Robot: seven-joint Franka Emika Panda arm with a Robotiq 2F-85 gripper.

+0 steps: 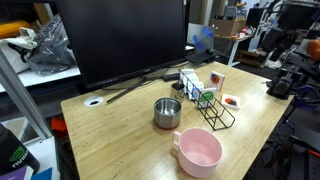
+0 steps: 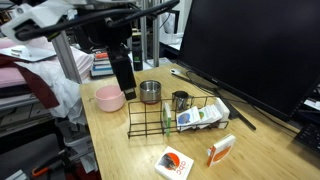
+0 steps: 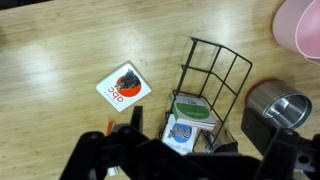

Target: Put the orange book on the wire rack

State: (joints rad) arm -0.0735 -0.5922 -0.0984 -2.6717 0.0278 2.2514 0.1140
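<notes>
The orange book stands upright on the table just off one end of the wire rack. Both also show in an exterior view, the orange book and the wire rack. The orange book is partly in sight in the wrist view. A green book and a zebra-cover book lie in the wire rack. My gripper hangs high above the table edge, far from the orange book, its dark fingers apart and empty. It also shows in both exterior views.
A small flat red-and-white thing lies on the wood table beside the rack. A pink bowl, a steel pot and a steel cup stand beyond the rack. A large black monitor lines the table's far side.
</notes>
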